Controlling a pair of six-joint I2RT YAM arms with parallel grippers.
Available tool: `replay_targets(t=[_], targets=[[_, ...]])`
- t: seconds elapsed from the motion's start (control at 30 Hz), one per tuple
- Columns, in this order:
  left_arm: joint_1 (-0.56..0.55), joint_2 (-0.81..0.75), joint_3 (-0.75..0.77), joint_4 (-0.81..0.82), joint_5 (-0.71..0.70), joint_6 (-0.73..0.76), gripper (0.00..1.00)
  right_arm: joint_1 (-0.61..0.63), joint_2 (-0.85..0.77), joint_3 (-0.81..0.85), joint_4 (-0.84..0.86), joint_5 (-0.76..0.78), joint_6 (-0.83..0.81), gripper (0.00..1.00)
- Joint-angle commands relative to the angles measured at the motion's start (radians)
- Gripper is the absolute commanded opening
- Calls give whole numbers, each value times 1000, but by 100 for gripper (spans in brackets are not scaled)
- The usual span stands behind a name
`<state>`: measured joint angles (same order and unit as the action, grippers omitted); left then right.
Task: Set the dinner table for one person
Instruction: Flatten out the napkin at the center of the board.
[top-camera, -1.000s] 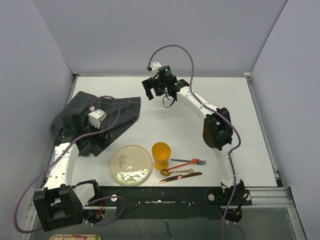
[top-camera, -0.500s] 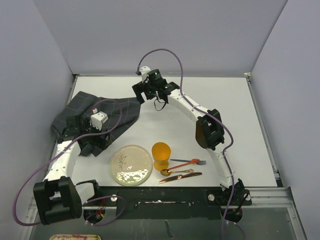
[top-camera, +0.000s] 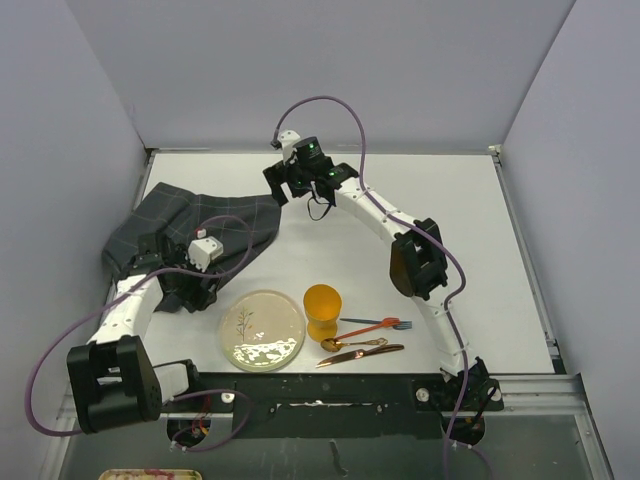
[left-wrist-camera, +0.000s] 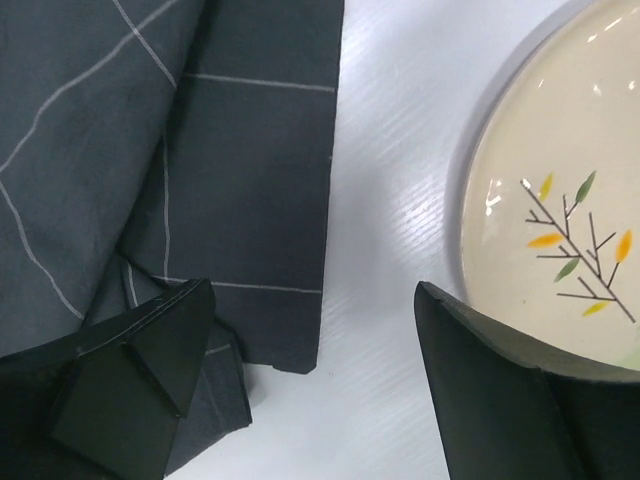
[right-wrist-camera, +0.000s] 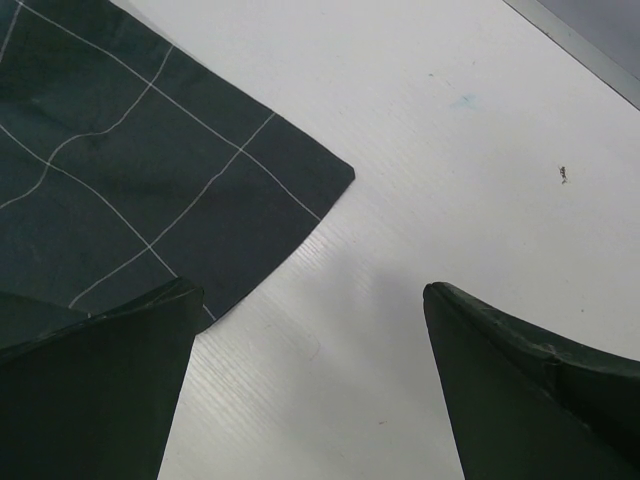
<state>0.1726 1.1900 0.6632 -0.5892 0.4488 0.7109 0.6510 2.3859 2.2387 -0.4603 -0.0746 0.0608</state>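
Observation:
The white dinner table (top-camera: 450, 200) carries a crumpled dark grey cloth (top-camera: 200, 215) with a thin light grid at the left. My left gripper (top-camera: 192, 290) is open and low over the cloth's near corner (left-wrist-camera: 290, 340), between the cloth (left-wrist-camera: 230, 150) and the cream plate (left-wrist-camera: 560, 200). One finger (left-wrist-camera: 130, 380) is over the cloth, the other (left-wrist-camera: 500, 390) is by the plate's rim. My right gripper (top-camera: 284, 187) is open above the cloth's far right corner (right-wrist-camera: 300, 180), with bare table (right-wrist-camera: 450, 130) between its fingers.
The cream plate (top-camera: 262, 329) with a twig pattern sits near the front. An orange cup (top-camera: 322, 311) stands right of it. A fork (top-camera: 378, 324), a gold spoon (top-camera: 352, 343) and a copper knife (top-camera: 362, 353) lie beside the cup. Grey walls enclose three sides, with a metal rail (top-camera: 520, 385) in front.
My right arm swung left until its gripper came over the cloth's far corner, then stopped. My left gripper shifted slightly toward the plate, its jaws a little narrower.

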Motion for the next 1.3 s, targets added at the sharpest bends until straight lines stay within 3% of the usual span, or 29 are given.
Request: replay_targets(t=[0.0, 0.33, 0.8, 1.27], targets=[[5, 24, 37, -32, -43, 89, 80, 6, -3, 11, 55, -4, -1, 99], [-1, 81, 40, 12, -99, 81, 78, 3, 4, -19, 67, -24, 13, 98], [-29, 162, 53, 38, -132, 70, 59, 2, 28, -24, 82, -48, 40, 97], [-59, 228, 75, 53, -155, 67, 48, -2, 26, -32, 83, -59, 46, 96]])
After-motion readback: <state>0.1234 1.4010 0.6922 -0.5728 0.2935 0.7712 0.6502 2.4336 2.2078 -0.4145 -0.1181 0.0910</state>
